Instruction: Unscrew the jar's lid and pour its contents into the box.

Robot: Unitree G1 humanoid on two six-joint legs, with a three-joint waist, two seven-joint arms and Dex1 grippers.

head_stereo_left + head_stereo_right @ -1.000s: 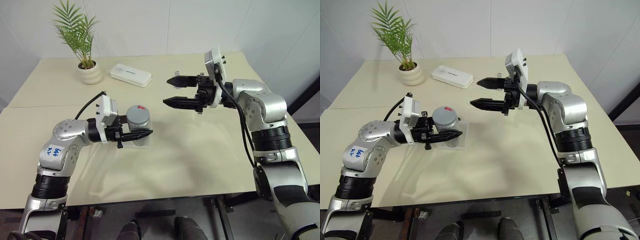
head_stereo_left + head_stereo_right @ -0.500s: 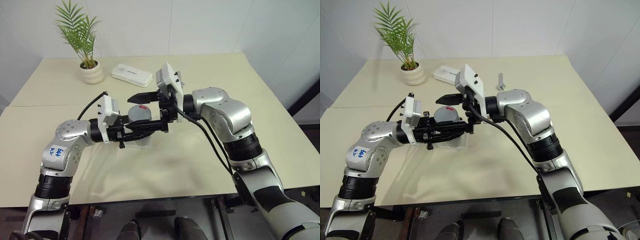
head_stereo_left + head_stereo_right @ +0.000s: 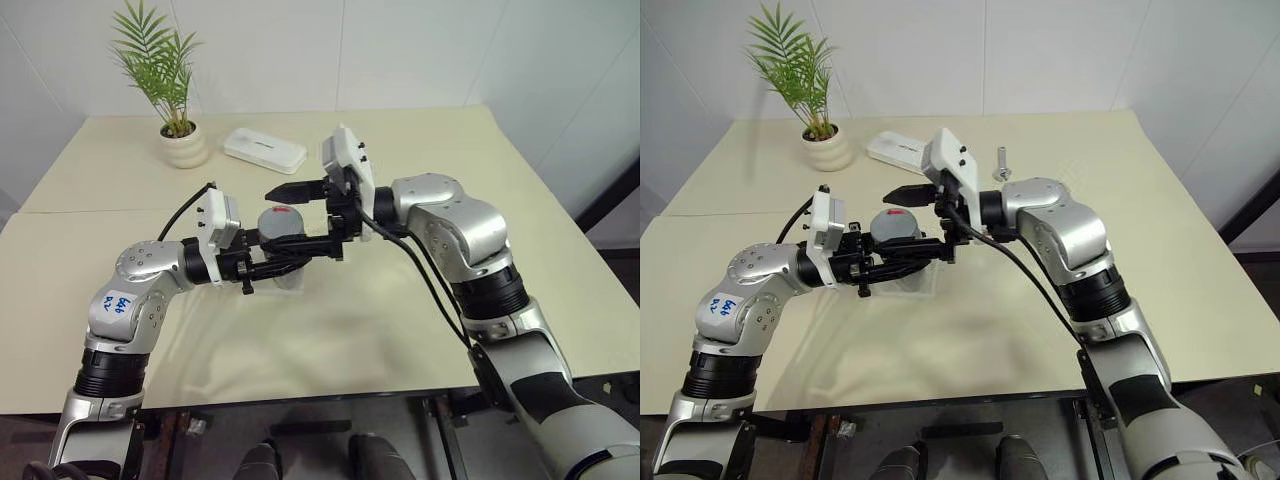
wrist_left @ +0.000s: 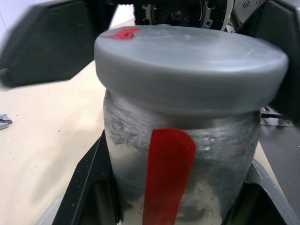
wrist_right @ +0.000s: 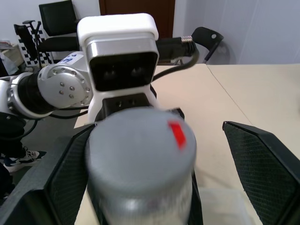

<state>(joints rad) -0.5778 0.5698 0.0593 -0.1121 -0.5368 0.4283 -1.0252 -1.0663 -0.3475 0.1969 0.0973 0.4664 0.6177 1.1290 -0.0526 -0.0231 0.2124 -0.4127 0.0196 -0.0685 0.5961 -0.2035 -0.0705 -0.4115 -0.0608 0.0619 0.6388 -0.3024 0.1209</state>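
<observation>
Since a second ago the right arm has swung in from out over the table to the jar, so the right gripper (image 3: 908, 218) now sits around the lid (image 3: 896, 222) with its fingers spread wide, one on each side of the cap. In the right wrist view there's clear space between the right-hand pad and the lid, so it isn't pinching anything yet. Compared with half a second ago it's only a small shift.

The left gripper (image 3: 272, 268) hasn't gone anywhere. It's clamped on the jar (image 4: 183, 187) down on the body, below the cap, holding it upright and off the table. You can see the red strip running down the jar's side in the left wrist view, and the red mark on top of the lid near its edge. The lid is still screwed on. The jar wall is cloudy, so I can't make out the contents.

The box (image 3: 920, 283) is on the table right under the jar, mostly hidden behind the left gripper; only a clear edge shows. Farther back there's the plant pot (image 3: 183, 146), a flat white device (image 3: 264, 150) beside it, and a bolt (image 3: 1001, 160) standing just behind the right arm's wrist. Both grippers point sideways toward each other, roughly level.
</observation>
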